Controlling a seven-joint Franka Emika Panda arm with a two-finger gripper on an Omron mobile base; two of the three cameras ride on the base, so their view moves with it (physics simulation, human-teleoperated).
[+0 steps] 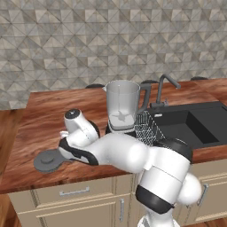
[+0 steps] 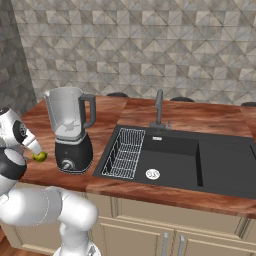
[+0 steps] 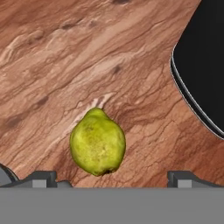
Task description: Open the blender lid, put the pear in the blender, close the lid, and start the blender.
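The blender [image 1: 122,108] stands on the wooden counter left of the sink, its clear jar uncovered at the top; the blender [image 2: 70,127] shows its black base and silver knob. Left of it, the dark grey blender lid [image 1: 48,161] lies flat on the counter near the front edge. The yellow-green pear [image 3: 97,142] rests on the wood beside the blender base [image 3: 203,65]; the pear [image 2: 40,156] sits just left of the base. My gripper [image 3: 113,177] hangs open just above the pear, a fingertip on either side of it and nothing held.
A black sink [image 2: 200,155] with a wire rack [image 2: 122,152] and a faucet [image 2: 159,107] lies right of the blender. My own arm crosses low over the counter's front edge [image 1: 66,181]. A tiled wall closes the back.
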